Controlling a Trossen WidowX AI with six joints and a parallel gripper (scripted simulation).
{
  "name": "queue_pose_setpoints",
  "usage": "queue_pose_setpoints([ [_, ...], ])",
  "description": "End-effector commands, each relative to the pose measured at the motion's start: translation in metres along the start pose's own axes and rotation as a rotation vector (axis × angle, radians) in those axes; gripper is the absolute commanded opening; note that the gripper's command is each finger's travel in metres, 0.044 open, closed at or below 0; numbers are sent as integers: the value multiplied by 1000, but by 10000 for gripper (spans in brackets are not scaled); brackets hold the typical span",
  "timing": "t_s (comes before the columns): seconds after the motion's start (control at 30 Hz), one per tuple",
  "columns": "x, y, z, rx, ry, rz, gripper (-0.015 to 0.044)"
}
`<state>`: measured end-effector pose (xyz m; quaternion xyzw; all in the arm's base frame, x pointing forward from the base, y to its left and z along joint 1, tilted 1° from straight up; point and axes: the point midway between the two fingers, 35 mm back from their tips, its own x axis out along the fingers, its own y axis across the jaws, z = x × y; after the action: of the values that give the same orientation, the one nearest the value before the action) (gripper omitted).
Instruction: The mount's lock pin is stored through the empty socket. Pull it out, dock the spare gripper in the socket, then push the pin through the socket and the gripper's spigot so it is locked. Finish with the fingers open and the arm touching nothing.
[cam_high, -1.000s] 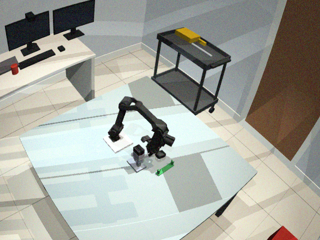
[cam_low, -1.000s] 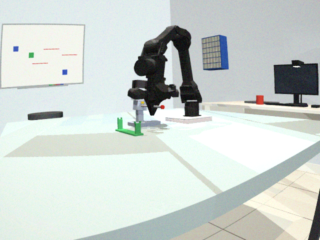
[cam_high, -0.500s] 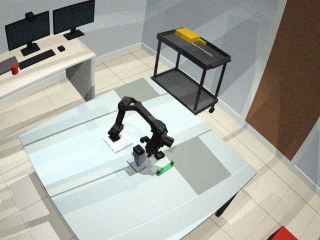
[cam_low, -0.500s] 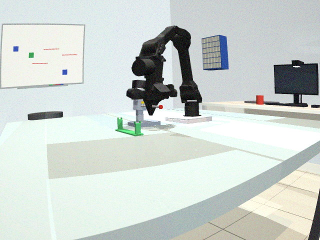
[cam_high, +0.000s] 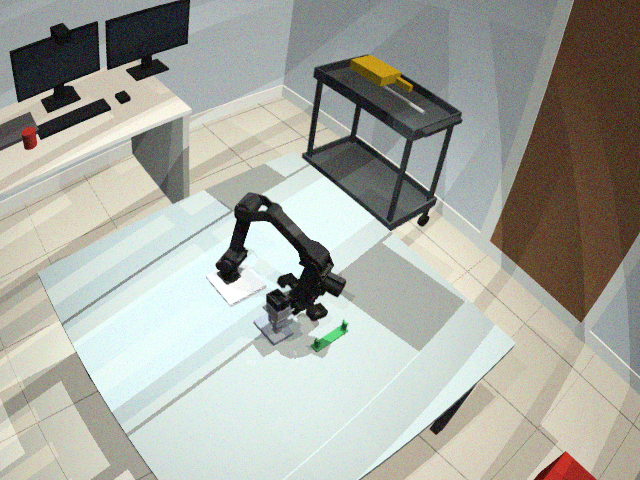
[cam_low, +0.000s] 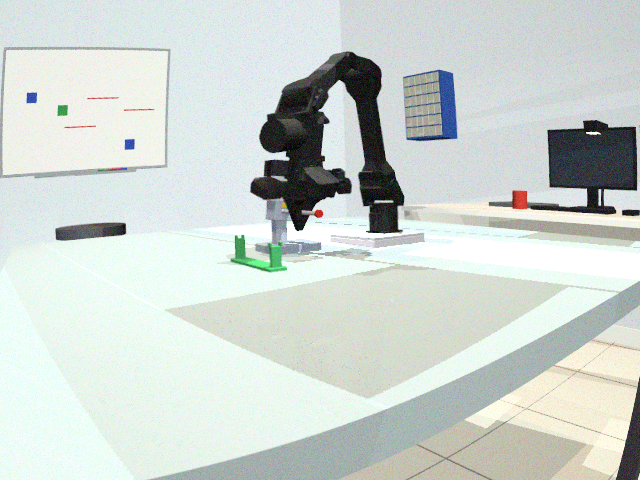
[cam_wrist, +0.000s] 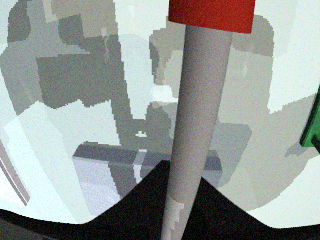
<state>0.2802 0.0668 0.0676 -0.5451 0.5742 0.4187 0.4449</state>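
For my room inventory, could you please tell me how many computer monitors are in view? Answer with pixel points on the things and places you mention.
2: one monitor (cam_high: 54, 60) (cam_low: 591, 157) left on the desk, another (cam_high: 147, 33) right of it.

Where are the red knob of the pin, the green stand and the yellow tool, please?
Red knob (cam_low: 318, 213) (cam_wrist: 212, 15): exterior, wrist; knob surface.
Green stand (cam_high: 331, 337) (cam_low: 258, 265): top, exterior; base bar.
Yellow tool (cam_high: 373, 68): top; body.
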Motion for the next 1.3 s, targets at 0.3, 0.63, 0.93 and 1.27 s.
queue_pose_setpoints([
  [0.3,2,0,-9,-4,3,1,0],
  [0.63,3,0,-14,-5,2,4,0],
  [0.93,5,0,-19,-6,2,7,0],
  [1.27,6,0,-25,-7,2,11,0],
])
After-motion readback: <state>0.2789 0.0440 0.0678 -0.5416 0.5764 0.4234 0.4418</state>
